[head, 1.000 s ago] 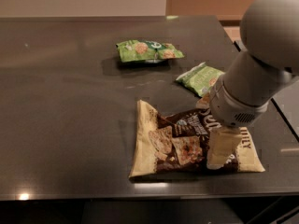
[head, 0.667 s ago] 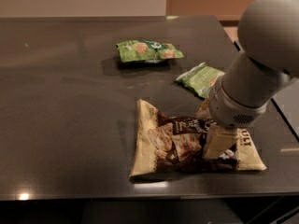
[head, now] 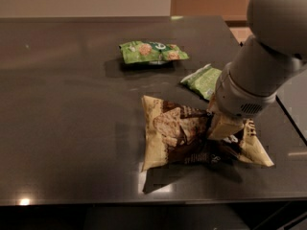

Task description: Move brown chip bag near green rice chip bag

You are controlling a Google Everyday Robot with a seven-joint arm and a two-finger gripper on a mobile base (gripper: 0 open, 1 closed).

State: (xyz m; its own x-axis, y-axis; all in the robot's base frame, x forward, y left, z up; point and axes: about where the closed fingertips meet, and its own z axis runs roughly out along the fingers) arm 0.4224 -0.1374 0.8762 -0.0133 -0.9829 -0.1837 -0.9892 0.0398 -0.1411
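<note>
Layout of the scene. The large dark brown chip bag (head: 177,138) of crinkled foil was being lifted off the dark, smooth tabletop (head: 67,104), right of centre and close to the near edge. The small, bright green rice chip bag (head: 151,51) lay behind it towards the far side, well apart. The small paler green bag (head: 204,80) lay to the right of the rice chip bag and nearer, just behind the right half of the brown chip bag, apart from both. The beige gripper (head: 224,128) held the right half of the brown chip bag, beneath the grey cylindrical robot arm (head: 259,75), which entered from the upper right and overlapped the paler bag's right end.
</note>
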